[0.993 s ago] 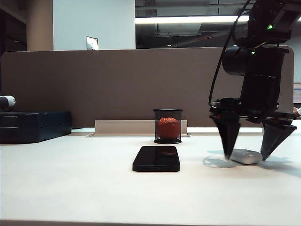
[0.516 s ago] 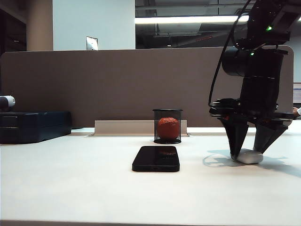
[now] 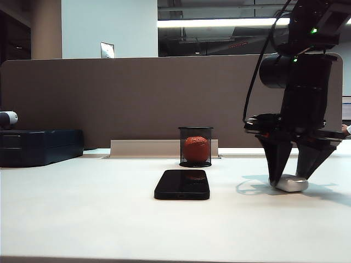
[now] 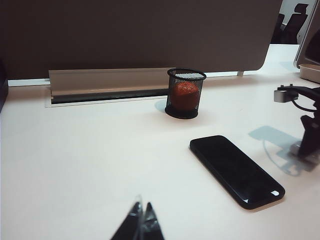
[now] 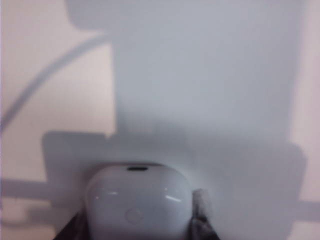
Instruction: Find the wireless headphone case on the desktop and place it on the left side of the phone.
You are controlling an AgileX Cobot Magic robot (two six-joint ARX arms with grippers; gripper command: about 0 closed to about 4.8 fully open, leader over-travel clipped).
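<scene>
Black right gripper point(image 3: 289, 178) down on the desktop point(image 3: 82, 213), fingers clamped against both sides of the white wireless headphone case point(image 3: 290, 183), well right of the phone point(image 3: 182, 184). Beyond the phone, a black mesh cup point(image 3: 195, 146) with a red ball point(image 3: 196, 148). Left gripper point(image 4: 141, 226) clenched on nothing, low and apart.

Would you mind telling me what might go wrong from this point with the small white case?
The right gripper pinches the small glossy white pebble-shaped case low on its rounded sides, so it may squirt out on lifting. The flat black rectangular phone and the black mesh cup lie along the way left, so a low carry might clip them.
</scene>
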